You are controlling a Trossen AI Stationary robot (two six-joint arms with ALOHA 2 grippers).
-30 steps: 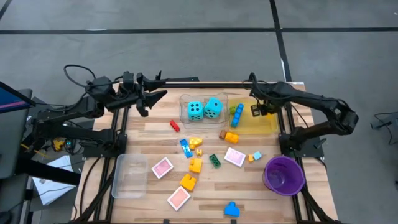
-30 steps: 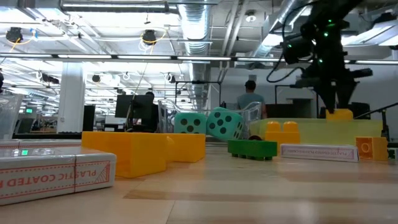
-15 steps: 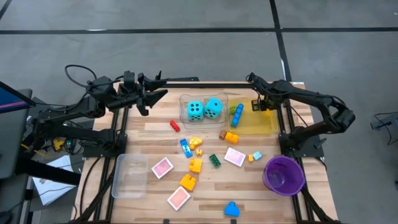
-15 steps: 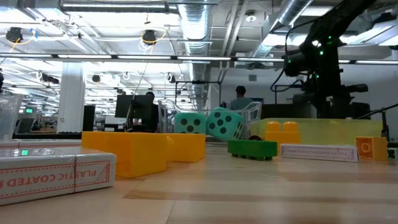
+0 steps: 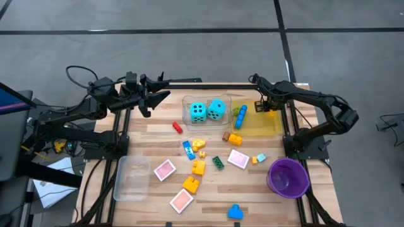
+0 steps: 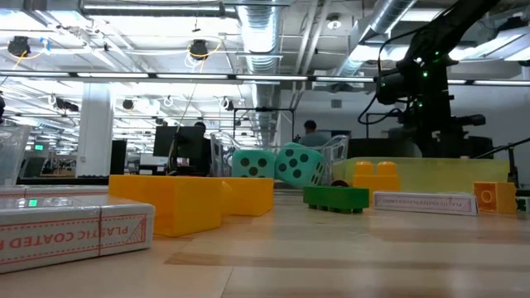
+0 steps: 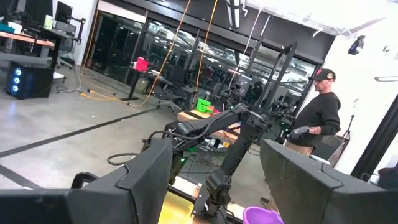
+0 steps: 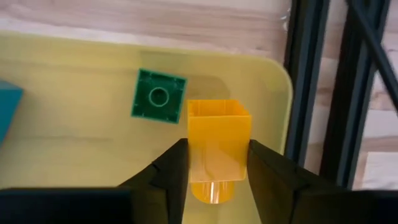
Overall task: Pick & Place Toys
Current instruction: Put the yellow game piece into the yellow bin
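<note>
Right gripper has been drawn back over yellow tray, fingers clamped on yellow brick; left gripper idles, fingers apart.

Robotics lab / open industrial workspace. Exposed silver ducting and pipes on the ceiling, strip lights, bare grey concrete floor. Glass partition walls with hanging cables, desks with monitors and rolling chairs beyond. Wooden-top test table on a black metal frame, cables trailing off it. A person in a cap stands near the rig
</note>
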